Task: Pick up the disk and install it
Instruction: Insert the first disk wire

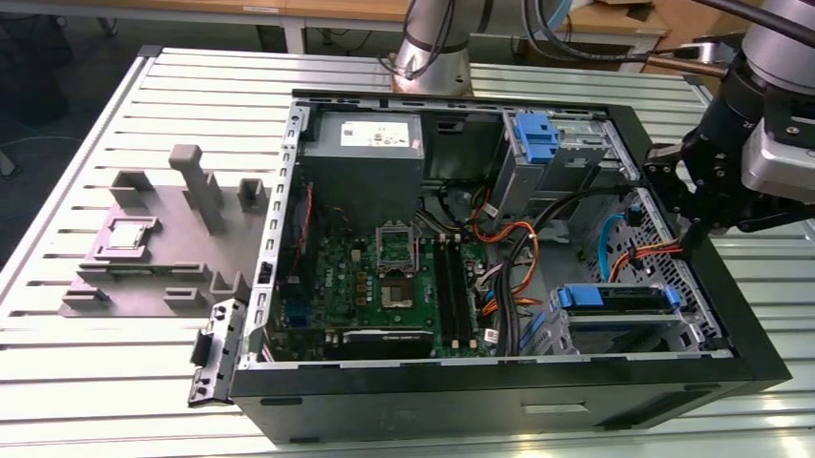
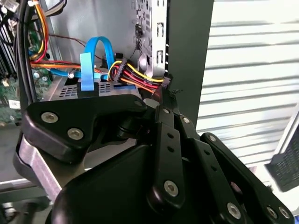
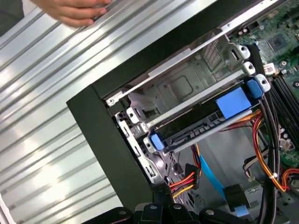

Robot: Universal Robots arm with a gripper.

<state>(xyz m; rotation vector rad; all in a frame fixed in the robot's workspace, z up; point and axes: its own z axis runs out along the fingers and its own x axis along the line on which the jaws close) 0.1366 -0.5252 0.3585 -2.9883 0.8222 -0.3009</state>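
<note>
The disk [image 1: 616, 298] sits in its bay inside the computer case [image 1: 751, 363], the pincer [image 1: 692, 205] hovers above, grip unclear, so it should go gently.

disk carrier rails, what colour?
Blue, clearest in the first wrist view on the disk.

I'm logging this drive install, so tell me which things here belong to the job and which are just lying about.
Job: disk sitting in the drive bay; gripper near it; open computer case.
Lying about: grey fixture block; blue caddy; power supply; a hand over the slatted table.
</note>
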